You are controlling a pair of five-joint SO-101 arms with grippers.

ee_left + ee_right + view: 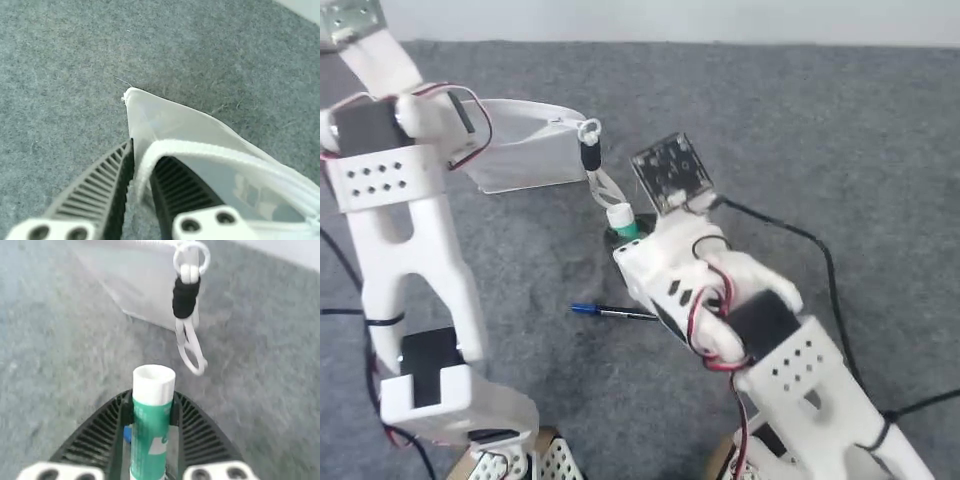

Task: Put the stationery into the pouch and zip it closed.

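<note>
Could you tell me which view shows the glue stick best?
The right wrist view: the glue stick sits in the right gripper, cap and green body plain. The high view catches its cap; the left wrist view faces the pouch.

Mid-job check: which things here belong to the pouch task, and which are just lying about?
Job: pouch, pinched by the left gripper; glue stick, in the right gripper; pen, on the carpet; zip pull.
Lying about: black cable.
</note>
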